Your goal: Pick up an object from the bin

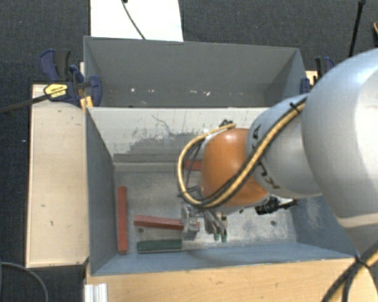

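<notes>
My gripper (203, 224) hangs low over the bin's front middle, just below the arm's orange cover. A short red stick (157, 222) lies flat on the floor to its left, with its right end close to the gripper. In front of that stick lies a dark green stick (159, 246), along the bin's front wall. Something small and green (223, 236) shows at the gripper's lower right tip; what it is I cannot tell.
A long red stick (121, 219) lies lengthwise by the bin's left wall. A bit of something red (191, 165) shows behind the orange cover. The arm covers the bin's right half. Bare floor lies at the back left.
</notes>
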Available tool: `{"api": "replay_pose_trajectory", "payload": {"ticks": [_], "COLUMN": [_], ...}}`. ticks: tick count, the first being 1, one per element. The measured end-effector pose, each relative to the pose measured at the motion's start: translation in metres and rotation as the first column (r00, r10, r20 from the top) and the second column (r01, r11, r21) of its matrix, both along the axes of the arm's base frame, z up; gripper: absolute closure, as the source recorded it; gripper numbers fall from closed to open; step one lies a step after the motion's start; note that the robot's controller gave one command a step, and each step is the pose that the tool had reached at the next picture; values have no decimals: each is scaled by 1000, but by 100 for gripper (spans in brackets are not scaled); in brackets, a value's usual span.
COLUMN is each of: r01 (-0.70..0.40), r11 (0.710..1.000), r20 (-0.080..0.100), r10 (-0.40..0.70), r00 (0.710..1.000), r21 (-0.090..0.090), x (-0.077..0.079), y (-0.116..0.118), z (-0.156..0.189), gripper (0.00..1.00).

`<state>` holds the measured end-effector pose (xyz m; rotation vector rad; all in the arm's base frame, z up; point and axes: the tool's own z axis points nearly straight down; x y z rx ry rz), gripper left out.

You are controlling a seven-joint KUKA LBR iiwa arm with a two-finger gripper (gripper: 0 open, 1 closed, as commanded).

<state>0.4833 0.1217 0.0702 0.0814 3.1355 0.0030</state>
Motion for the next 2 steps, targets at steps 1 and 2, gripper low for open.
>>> {"api": "replay_pose_trajectory", "payload": {"ticks": [1, 2], "r01": [-36, -13], "r11": [999, 1000], "r20": [4, 9], "r10": [36, 13], "r00": [999, 1000], "r21": [2, 0], "x": [4, 59], "y": [42, 10], "z": [119, 186], "gripper": [100, 100]}}
